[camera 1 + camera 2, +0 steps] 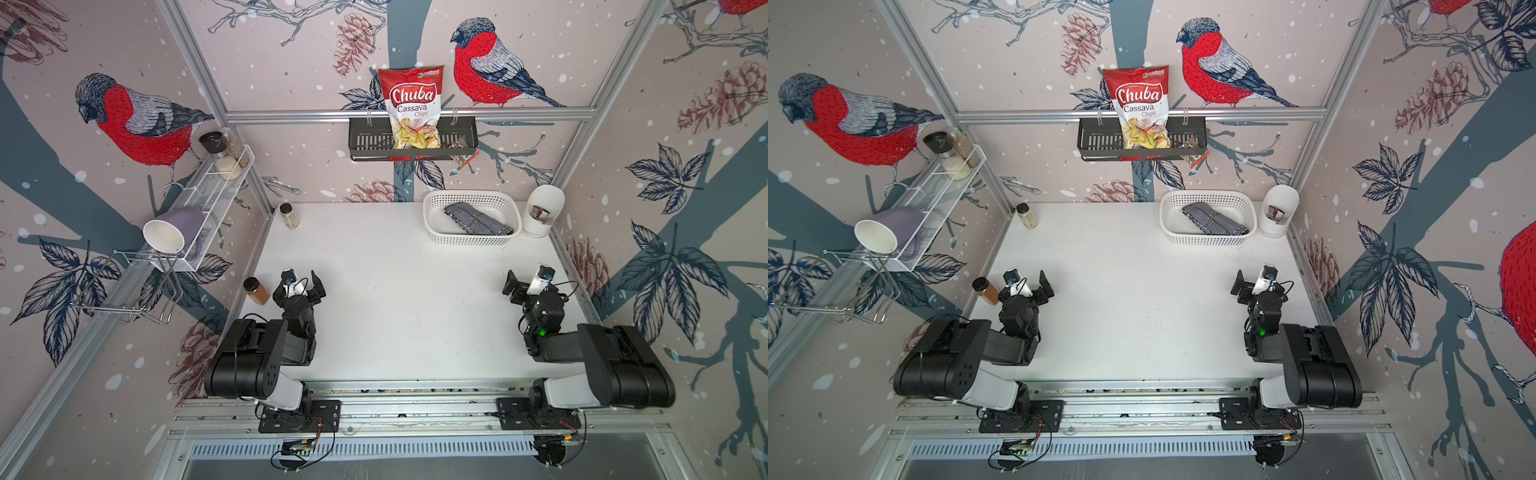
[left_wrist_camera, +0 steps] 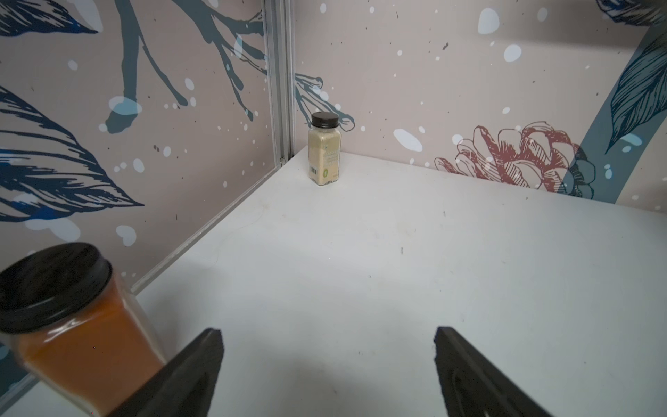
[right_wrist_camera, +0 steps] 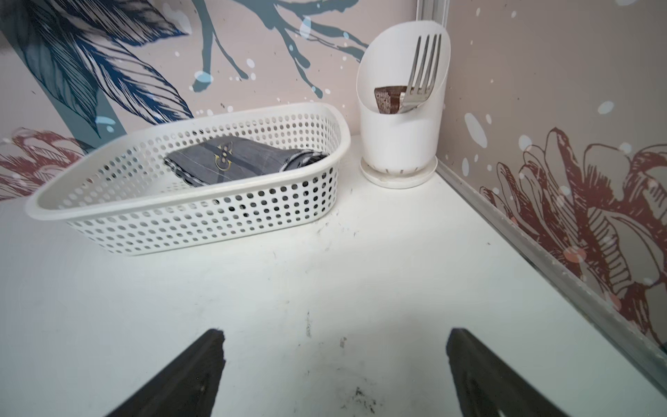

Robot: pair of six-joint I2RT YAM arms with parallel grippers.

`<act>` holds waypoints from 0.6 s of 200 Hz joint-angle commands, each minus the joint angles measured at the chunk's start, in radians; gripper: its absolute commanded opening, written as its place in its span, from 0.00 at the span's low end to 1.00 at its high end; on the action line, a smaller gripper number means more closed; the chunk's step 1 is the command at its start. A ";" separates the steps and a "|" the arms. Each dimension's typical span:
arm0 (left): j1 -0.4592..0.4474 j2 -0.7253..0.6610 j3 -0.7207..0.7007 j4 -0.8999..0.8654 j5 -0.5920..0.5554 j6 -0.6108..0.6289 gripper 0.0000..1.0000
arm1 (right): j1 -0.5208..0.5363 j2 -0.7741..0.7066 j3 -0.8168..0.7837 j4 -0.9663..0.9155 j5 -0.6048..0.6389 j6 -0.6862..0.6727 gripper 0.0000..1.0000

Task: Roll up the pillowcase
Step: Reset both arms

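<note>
Both jaws gape wide, empty; pillowcase [image 1: 478,219] lies in basket [image 1: 465,240], long axis slanting back-left to front-right.

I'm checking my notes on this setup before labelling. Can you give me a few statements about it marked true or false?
The pillowcase lies inside the white basket. True.
The right gripper holds the pillowcase. False: it is open and empty, short of the basket.
A fork stands in the white holder beside the basket. True.
The left gripper is shut on the orange spice jar. False: it is open; the jar stands outside its jaws.
</note>
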 commanded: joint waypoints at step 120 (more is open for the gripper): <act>-0.020 0.013 0.073 -0.074 -0.013 0.032 0.96 | 0.010 0.025 0.050 0.028 0.007 -0.016 1.00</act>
